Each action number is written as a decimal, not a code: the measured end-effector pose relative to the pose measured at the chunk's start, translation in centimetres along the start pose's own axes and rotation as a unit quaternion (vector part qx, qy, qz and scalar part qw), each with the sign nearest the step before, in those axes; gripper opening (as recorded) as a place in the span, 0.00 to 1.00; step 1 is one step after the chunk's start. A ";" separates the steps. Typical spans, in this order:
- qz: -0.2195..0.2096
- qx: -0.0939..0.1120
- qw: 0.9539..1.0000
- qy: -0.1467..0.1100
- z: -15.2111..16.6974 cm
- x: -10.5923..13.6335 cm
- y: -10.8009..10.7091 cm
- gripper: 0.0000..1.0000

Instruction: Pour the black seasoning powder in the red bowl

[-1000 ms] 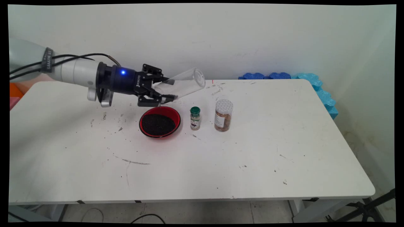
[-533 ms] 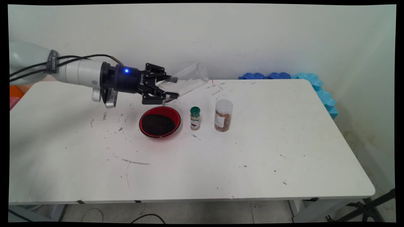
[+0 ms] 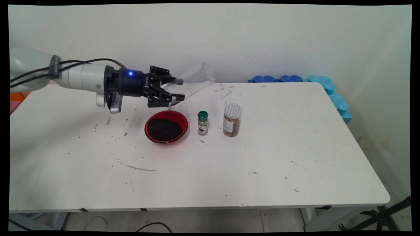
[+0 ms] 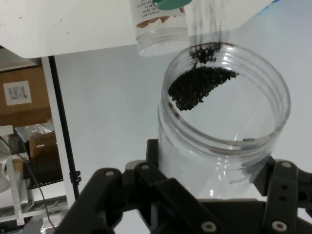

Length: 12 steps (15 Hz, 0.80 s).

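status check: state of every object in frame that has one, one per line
gripper: shut on the clear jar, above the table
clear jar: held tilted, open, a few dark grains inside near the mouth
red bowl: on the table, filled with dark grains
green-capped bottle: upright, capped
white-lidded jar: upright, lidded, brown contents
table: dark specks scattered about

- Your arm (image 3: 82,77) reaches in from the left, nearly level above the table.
- Your gripper (image 3: 175,89) points right, fingers (image 3: 177,96) clamped on a tilted clear jar (image 3: 193,80).
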 end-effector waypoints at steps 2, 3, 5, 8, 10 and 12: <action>0.000 -0.002 1.000 0.002 0.0 0.2 0.1 0.00; -0.001 -0.003 1.000 0.003 -0.1 0.3 0.1 0.00; -0.001 -0.006 1.000 0.006 -0.1 0.5 0.2 0.00; 0.012 -0.005 1.000 0.014 -0.1 0.7 0.3 0.00; 0.030 -0.001 0.999 0.025 -0.1 0.8 0.4 0.00; 0.050 0.005 0.998 0.038 -0.1 0.8 0.4 0.00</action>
